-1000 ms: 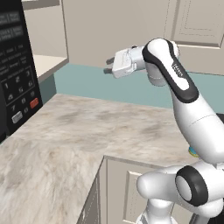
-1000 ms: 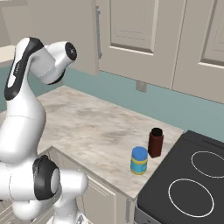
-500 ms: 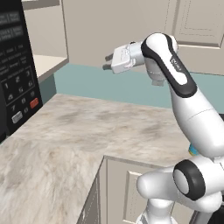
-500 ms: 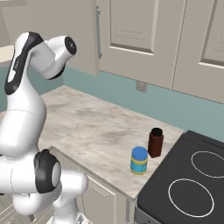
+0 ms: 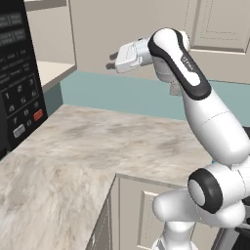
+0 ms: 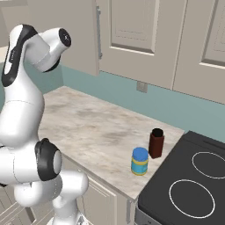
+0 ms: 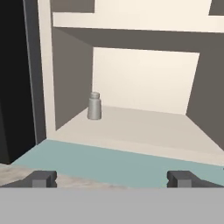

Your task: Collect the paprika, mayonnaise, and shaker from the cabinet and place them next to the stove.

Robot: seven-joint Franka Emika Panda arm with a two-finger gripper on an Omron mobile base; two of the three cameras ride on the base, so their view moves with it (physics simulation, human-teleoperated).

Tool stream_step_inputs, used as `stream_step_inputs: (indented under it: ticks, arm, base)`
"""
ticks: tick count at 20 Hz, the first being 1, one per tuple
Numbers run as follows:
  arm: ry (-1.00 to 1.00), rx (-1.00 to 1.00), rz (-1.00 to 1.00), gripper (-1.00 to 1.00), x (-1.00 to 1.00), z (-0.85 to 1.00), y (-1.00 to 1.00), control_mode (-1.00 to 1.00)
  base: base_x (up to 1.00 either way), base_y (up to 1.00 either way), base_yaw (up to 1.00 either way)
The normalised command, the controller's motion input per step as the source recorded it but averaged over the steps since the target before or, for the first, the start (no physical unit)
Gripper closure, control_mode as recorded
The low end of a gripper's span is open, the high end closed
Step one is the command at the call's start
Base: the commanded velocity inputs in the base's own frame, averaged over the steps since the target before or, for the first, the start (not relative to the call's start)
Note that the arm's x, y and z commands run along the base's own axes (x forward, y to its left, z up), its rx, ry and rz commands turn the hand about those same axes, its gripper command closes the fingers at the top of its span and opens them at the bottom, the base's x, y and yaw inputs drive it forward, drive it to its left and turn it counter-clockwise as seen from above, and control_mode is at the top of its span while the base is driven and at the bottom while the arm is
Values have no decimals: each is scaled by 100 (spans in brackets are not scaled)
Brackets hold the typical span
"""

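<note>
Up close, the hand view shows the shaker (image 7: 94, 106) upright at the cabinet (image 7: 144, 127) shelf's left, well ahead of the released, empty end effector (image 7: 112, 178). Right base view shows mayonnaise (image 6: 139, 161) and paprika (image 6: 156, 143) beside the stove (image 6: 184, 189), with open surface (image 6: 92, 127) left.

the cabinet (image 7: 144, 127) shelf bears the shaker (image 7: 94, 106); the counter (image 6: 101, 132) carries the mayonnaise (image 6: 139, 161) and paprika (image 6: 156, 143).
</note>
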Motion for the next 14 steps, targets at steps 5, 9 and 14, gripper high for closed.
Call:
stream_step_inputs:
  ticks: [5, 9, 14]
  arm:
    - [0, 0, 0, -100, 17, 20, 14, -100]
    - [0, 0, 0, -100, 18, 7, 16, -100]
    - [1, 0, 0, -100, 29, 0, 26, -100]
  base:
    - [0, 0, 0]
    - [0, 0, 0]
    - [0, 0, 0]
